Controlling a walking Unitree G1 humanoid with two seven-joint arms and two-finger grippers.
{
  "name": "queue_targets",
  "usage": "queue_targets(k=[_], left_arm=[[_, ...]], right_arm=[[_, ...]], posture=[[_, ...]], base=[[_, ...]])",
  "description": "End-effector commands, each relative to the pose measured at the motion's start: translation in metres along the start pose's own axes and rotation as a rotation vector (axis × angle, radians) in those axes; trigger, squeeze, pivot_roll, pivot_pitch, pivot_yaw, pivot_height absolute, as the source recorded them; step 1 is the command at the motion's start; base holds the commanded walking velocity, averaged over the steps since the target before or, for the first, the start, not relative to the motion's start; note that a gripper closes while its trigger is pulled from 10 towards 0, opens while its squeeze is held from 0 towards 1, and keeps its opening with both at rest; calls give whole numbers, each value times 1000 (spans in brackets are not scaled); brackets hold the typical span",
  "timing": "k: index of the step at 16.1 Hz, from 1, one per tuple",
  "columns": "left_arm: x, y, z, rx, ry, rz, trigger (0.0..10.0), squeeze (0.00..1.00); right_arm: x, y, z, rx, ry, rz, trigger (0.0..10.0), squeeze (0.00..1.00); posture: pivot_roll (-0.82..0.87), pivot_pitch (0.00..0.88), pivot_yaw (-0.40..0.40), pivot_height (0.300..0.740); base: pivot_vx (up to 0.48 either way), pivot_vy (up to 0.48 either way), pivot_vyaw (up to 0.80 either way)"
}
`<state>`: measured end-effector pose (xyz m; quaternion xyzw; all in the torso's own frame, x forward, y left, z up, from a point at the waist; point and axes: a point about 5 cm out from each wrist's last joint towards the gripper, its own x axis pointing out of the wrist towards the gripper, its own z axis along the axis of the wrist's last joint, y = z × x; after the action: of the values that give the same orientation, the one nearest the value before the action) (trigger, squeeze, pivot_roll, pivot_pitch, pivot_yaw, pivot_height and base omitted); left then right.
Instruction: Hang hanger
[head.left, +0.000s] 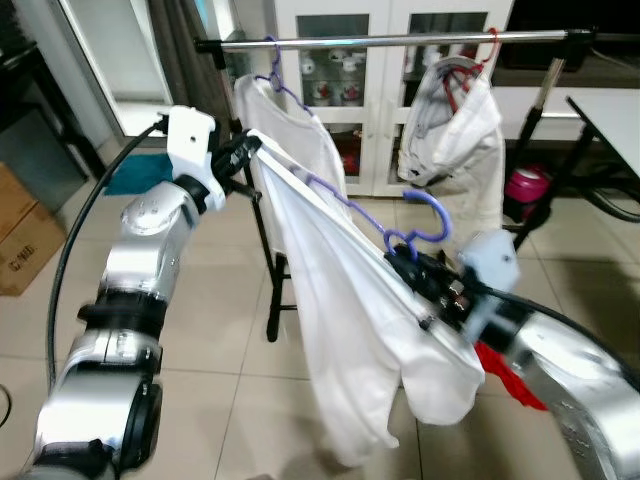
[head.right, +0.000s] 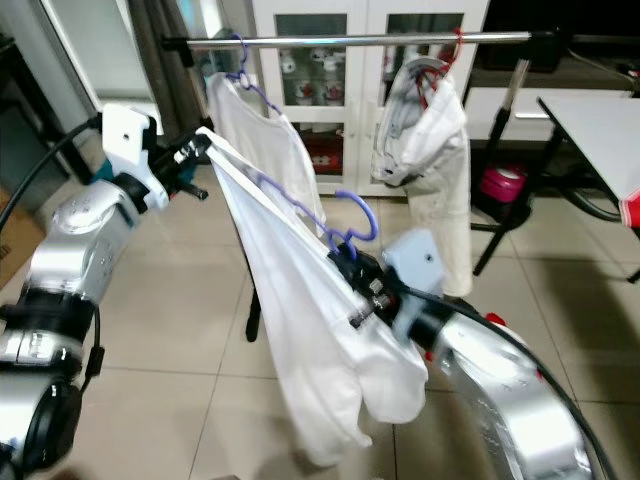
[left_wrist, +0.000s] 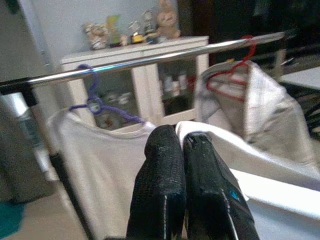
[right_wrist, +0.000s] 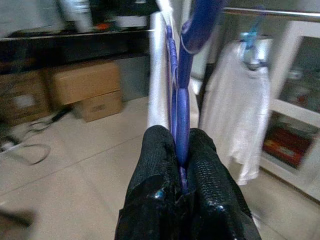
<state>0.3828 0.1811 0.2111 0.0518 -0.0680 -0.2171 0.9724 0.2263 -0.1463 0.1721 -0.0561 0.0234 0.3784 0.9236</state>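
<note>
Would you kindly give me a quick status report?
Right gripper shut on purple hanger. Left gripper pinching white shirt. Hanger below rail, not hooked. Two garments already hang there.

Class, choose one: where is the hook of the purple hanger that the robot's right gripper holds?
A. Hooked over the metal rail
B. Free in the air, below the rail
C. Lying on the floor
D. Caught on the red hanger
B: the purple hanger, pinched in the right gripper, curls its hook in open air well below the metal rail.
</note>
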Motion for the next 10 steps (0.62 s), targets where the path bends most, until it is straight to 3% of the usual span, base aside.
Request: queue_targets(k=[1, 5, 8, 10], left_arm=[[1, 17, 16, 34, -43, 66, 0, 0], [3, 4, -17, 5, 93, -18, 0, 0], [-2, -26, -44, -80, 118, -108, 0, 0], [-4, -43, -52, -121, 119, -168, 0, 0]], right_arm=[[-7, -1, 1, 4, -2, 20, 0, 0], [-6, -17, 10, 101, -113, -154, 0, 0], [-1, -31, 18, 205, -223, -298, 0, 0], [5, -36, 20, 239, -262, -353, 0, 0]], posture=[[-159, 0, 111, 740], [-169, 0, 130, 740], [-155, 0, 124, 740], [-148, 0, 117, 740]], base=[[0, 0, 0], [0, 0, 0], [0, 0, 0], [0, 0, 0]])
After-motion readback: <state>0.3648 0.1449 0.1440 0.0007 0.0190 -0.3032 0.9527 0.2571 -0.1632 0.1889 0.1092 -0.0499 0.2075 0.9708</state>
